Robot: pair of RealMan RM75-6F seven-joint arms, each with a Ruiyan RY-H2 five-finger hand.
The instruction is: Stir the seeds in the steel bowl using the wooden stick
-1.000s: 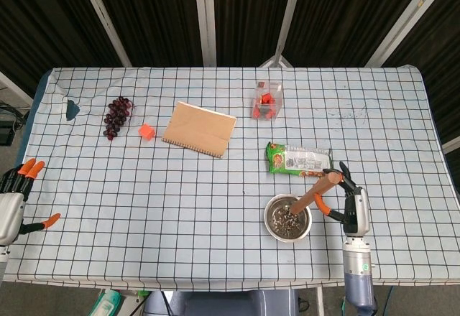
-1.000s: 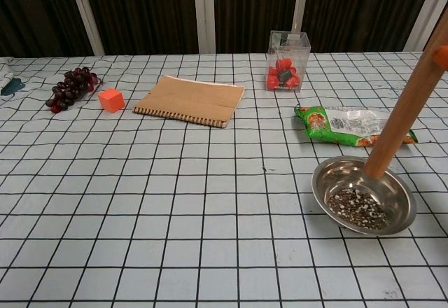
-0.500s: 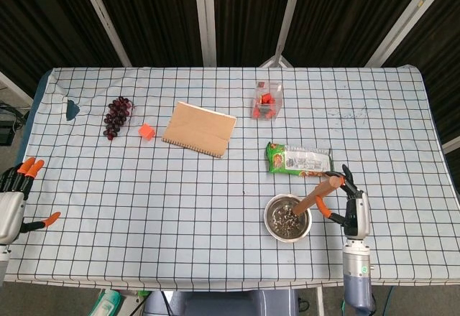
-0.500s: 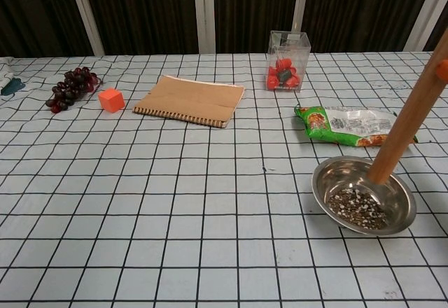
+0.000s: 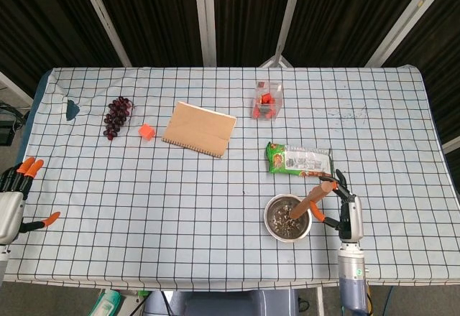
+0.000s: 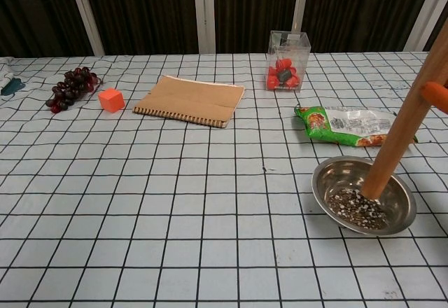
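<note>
The steel bowl [image 5: 287, 217] [image 6: 394, 218] sits near the table's front right, with dark seeds [image 6: 358, 206] heaped in its bottom. A wooden stick [image 5: 311, 200] [image 6: 397, 138] slants down into it from the upper right, its lower end in the seeds. My right hand [image 5: 343, 206] grips the stick's top just right of the bowl; in the chest view only an orange fingertip [image 6: 437, 94] shows at the right edge. My left hand [image 5: 16, 192] hangs open off the table's left front corner, holding nothing.
A green snack packet [image 5: 299, 160] lies just behind the bowl. Farther back stand a clear box of red items [image 5: 266, 103], a brown notebook [image 5: 200, 128], an orange cube [image 5: 146, 131] and grapes [image 5: 117, 115]. A dark object [image 5: 72, 108] lies at the far left edge.
My right hand has come down and toward the front, steepening the stick and pushing its tip from the bowl's back wall into the seeds. The left hand has stayed still.
</note>
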